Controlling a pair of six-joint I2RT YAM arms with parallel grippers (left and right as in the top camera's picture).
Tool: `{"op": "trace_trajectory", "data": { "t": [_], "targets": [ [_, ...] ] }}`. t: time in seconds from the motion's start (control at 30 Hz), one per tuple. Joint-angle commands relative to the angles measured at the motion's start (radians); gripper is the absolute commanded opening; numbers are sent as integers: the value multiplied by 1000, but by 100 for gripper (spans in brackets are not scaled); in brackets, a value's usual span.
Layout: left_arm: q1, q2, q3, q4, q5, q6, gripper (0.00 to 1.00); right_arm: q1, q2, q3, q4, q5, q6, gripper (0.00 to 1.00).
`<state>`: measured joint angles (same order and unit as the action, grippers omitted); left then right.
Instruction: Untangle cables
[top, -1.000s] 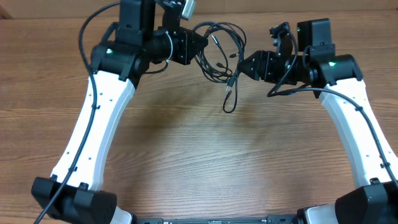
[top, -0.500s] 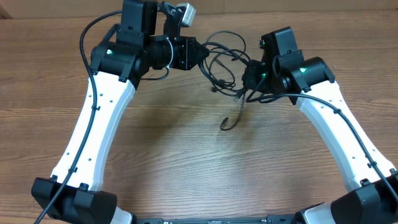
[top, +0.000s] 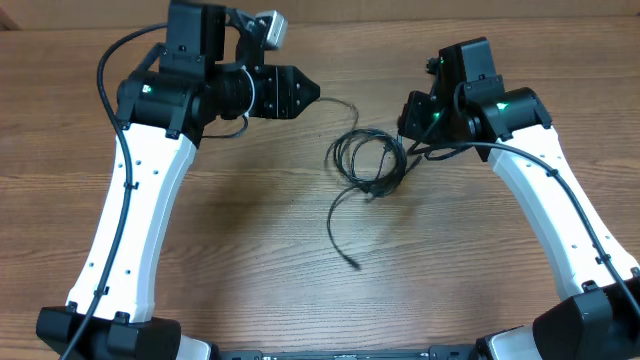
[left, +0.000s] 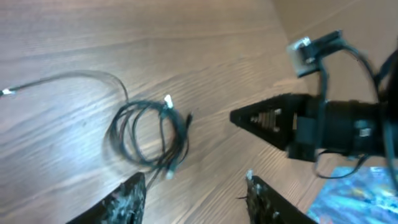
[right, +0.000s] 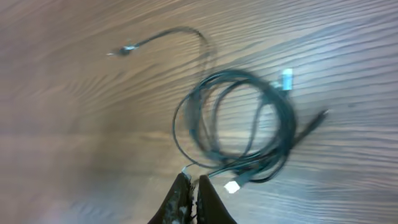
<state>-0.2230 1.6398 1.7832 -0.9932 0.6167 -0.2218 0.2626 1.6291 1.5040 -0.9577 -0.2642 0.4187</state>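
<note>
Lying on the wooden desk (top: 250, 230) between the two arms, the cables (top: 368, 160) form a loose, roughly round coil of several thin black strands stacked on one another. One long tail curves out of the coil toward the near edge of the desk and ends in a small plug, and a finer strand trails off toward the left arm. Small pale plug ends show against the black along the ring in both wrist views, though both are blurred. The left gripper (top: 305, 93) is held at a downward slant, well apart from the coil, and its own camera shows its fingers spread wide with nothing between them. The right gripper (top: 408, 125) sits just beside the coil's right edge, its fingers pressed together into a point. A strand runs right up to the tips in the right wrist view, but I cannot tell whether it is pinched there.
</note>
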Motion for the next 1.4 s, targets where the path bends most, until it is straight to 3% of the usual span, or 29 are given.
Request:
{"op": "trace_trajectory", "data": {
  "t": [0.0, 0.1, 0.23, 0.3, 0.37, 0.53, 0.77, 0.83, 0.9, 1.07, 1.17, 1.23, 1.37],
  "targets": [
    [-8, 44, 20, -37, -93, 47, 56, -3, 5, 8, 3, -126, -50, 4],
    [-18, 87, 20, -44, -93, 85, 55, -19, 5, 8, -14, -76, -34, 9],
    [-90, 189, 20, -39, -110, 159, 49, -112, 5, 9, -32, -43, 10, 43],
    [-130, 254, 20, -40, -159, 158, 47, -176, 5, 9, -45, -51, 26, 47],
    [-159, 309, 20, -46, -215, 143, 45, -229, 5, 8, -64, -55, 26, 50],
    [-203, 435, 20, -57, -383, -32, 45, -283, 5, 8, -98, -52, 18, 50],
    [-216, 569, 20, -56, -383, -185, 45, -283, 5, 8, -93, -51, 18, 54],
    [-220, 604, 20, -29, -345, -185, 39, -283, 5, 8, -94, -51, 18, 54],
    [-230, 634, 20, 3, -308, -183, 22, -283, 5, 8, -93, -51, -2, 55],
    [-245, 662, 20, 65, -309, -187, 5, -282, 5, 8, -105, -51, -5, 54],
    [-240, 654, 21, 80, -310, -185, 4, -282, 5, 8, -112, -57, -9, 54],
    [-223, 614, 37, 79, -275, -150, 4, -282, 5, 8, -111, -133, -87, 54],
    [-213, 447, 82, 76, -223, -91, 4, -280, 5, 8, -106, -211, -148, 58]
  ]
}}
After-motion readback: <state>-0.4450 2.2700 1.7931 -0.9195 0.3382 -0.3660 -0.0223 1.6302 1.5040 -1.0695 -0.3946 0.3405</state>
